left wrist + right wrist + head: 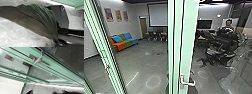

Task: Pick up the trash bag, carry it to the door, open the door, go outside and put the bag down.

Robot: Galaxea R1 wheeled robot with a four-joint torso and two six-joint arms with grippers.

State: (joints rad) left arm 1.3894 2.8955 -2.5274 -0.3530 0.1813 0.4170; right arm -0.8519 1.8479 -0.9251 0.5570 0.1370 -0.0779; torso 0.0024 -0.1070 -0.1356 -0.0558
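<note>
Head view suggested we were opening the near door [187, 45]; the trash bag [41, 21] needed clearance, though we couldn't tell either pincer's spread or hold.

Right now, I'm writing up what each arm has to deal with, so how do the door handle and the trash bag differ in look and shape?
The door handle is pale, metallic grey; the trash bag is dark.
The handle is a slim, bent bar, while the bag spreads out as a broad sheet.
The handle looks rigid, mounted on the green door frame; the bag looks thin and soft, gathered into folds.
</note>
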